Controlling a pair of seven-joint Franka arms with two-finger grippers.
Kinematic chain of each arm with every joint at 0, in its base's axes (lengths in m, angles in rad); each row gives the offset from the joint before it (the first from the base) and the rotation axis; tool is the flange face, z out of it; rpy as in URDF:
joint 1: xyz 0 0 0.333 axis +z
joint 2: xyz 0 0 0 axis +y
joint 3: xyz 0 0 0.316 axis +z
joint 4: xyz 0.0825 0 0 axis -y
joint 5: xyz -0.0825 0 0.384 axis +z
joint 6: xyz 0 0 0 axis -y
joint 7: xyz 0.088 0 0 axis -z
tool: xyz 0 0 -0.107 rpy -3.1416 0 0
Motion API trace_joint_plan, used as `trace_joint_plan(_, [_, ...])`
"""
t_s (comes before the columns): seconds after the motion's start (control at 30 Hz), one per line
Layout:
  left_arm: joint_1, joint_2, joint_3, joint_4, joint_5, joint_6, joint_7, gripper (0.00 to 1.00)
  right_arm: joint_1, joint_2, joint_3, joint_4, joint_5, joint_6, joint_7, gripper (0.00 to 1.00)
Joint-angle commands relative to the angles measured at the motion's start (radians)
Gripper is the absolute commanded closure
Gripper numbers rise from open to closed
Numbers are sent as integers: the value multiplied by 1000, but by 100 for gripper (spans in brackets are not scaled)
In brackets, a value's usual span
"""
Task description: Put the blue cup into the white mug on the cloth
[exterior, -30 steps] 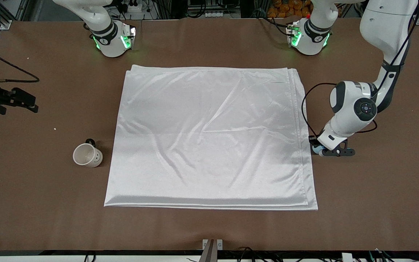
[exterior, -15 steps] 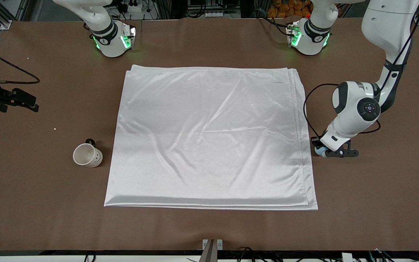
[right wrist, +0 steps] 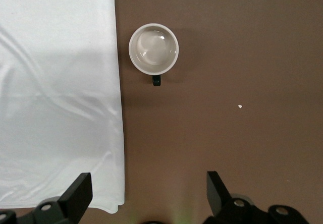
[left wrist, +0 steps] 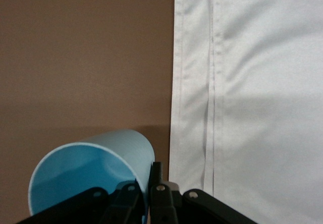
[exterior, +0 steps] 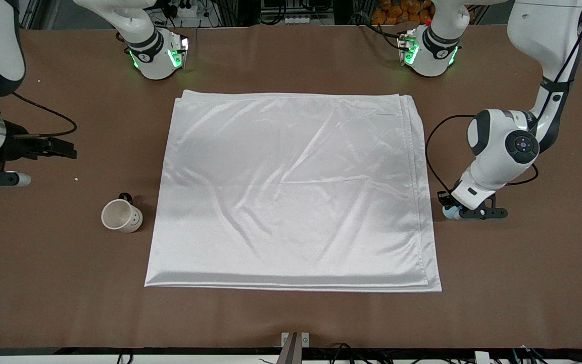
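Note:
The blue cup [left wrist: 96, 166] [exterior: 447, 212] is pinched by its rim in my shut left gripper [left wrist: 147, 181] [exterior: 460, 212], one finger inside the wall and one outside. It is low over the bare table, just off the cloth's [exterior: 291, 192] [left wrist: 262, 82] edge at the left arm's end. The white mug [exterior: 122, 216] [right wrist: 153, 49], with a black handle, stands upright and empty on the bare table beside the cloth's [right wrist: 55, 82] edge at the right arm's end. My right gripper [right wrist: 147, 178] [exterior: 38, 163] hangs wide open and empty over the table near the mug.
The brown table [exterior: 291, 318] carries only the cloth and the mug. A small white crumb [right wrist: 240, 106] lies on the table near the mug. The two arm bases [exterior: 157, 55] [exterior: 430, 53] stand past the cloth's farthest edge.
The left gripper has shifted slightly away from the cloth's edge with the blue cup. The right arm has swung further in over the table, toward the mug.

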Motion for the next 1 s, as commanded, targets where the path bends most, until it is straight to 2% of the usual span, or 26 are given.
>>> trace_joint_plan(0.0, [-6, -53, 10, 38, -5, -91, 28, 100, -1, 11, 6, -73, -2, 57, 20, 0])
trace_joint_plan(0.27, [-7, -114, 10, 78, -5, -178, 28, 100, 25, 12, 8, -271, 0, 289, 21, 0])
trace_joint_plan(0.47, [-24, -159, 12, 132, -5, -296, 25, 100, 28, 17, 8, -366, 0, 416, 23, 0])
trace_joint_plan(0.73, [-47, -203, 16, 215, -3, -459, 17, 100, 23, 87, 8, -403, 0, 554, 20, 0])
trace_joint_plan(0.97, [-53, -269, 10, 228, 12, -548, 10, 100, 16, 152, 8, -403, 0, 628, 15, 4])
